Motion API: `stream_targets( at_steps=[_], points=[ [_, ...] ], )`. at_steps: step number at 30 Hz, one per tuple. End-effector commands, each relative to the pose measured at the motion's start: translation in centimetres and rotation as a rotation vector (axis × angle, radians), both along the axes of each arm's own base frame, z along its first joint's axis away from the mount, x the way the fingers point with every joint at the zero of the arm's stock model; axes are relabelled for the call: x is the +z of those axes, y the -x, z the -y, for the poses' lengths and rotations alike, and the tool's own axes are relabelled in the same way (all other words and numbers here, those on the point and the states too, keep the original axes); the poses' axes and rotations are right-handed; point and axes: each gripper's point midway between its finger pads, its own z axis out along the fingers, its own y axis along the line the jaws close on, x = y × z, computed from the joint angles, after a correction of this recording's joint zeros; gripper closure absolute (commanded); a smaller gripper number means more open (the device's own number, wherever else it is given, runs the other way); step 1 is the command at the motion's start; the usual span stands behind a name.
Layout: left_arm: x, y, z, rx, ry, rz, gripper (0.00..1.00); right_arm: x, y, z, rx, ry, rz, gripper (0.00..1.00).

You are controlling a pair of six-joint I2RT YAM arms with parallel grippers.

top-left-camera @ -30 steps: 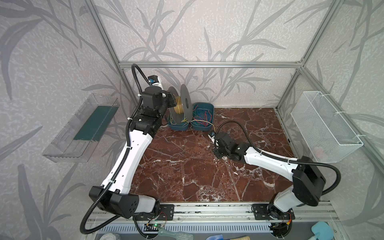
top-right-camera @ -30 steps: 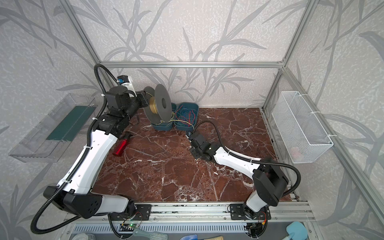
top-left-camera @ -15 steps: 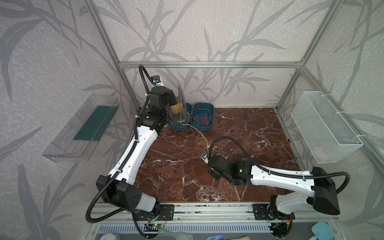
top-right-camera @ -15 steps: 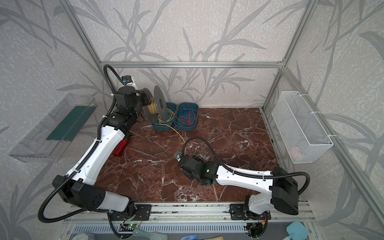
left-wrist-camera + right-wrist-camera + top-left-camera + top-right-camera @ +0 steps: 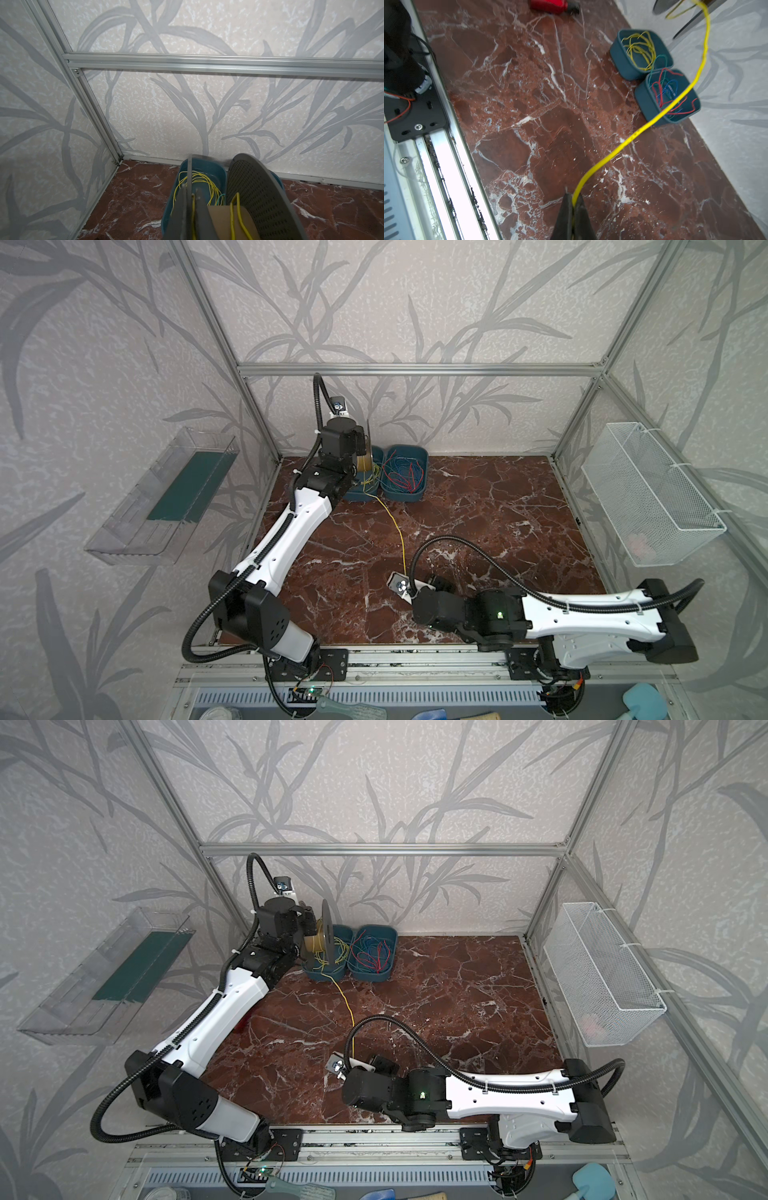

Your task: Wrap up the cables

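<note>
We list 2: right gripper [image 5: 573, 199] pinches cable [image 5: 632, 138]; left gripper [image 5: 190, 193] clamps spool [image 5: 259, 197] rim; spool partly cut off in wrist view.

The tabletop [image 5: 498, 526] is red-brown marble veined with white. Well beyond the right claw [image 5: 572, 202], against the back wall, two teal bins stand on it side by side and touching: the yellow-wire bin [image 5: 360, 497] and the red-and-blue-wire bin [image 5: 405, 498]. A red object [image 5: 548, 5] lies far from that claw, on the left arm's side.
</note>
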Motion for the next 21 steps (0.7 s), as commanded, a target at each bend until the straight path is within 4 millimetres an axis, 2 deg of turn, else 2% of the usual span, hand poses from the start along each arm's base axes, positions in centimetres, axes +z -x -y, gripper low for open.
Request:
stream_targets(
  at_steps=[1, 3, 7, 14, 21],
  points=[
    [3.2, -0.1, -1.4, 0.088, -0.027, 0.121, 1.0, 5.8, -0.2, 0.9, 0.039, -0.069, 0.129, 1.0],
    [2.3, -0.2, -1.5, 0.093, -0.05, 0.098, 1.0, 8.0, -0.8, 1.3, 0.033, -0.075, 0.19, 1.0],
    [0.2, -0.2, -0.7, 0.061, -0.079, 0.052, 1.0, 10.6, -2.6, 1.8, -0.003, -0.104, 0.247, 1.0],
    [-3.2, 1.3, 2.6, -0.074, -0.143, -0.029, 1.0, 14.6, -6.1, 2.6, -0.054, -0.18, 0.302, 1.0],
    [-5.2, 3.3, 5.6, -0.207, -0.227, -0.101, 1.0, 18.1, -10.3, 4.1, -0.126, -0.237, 0.351, 1.0]
  ],
)
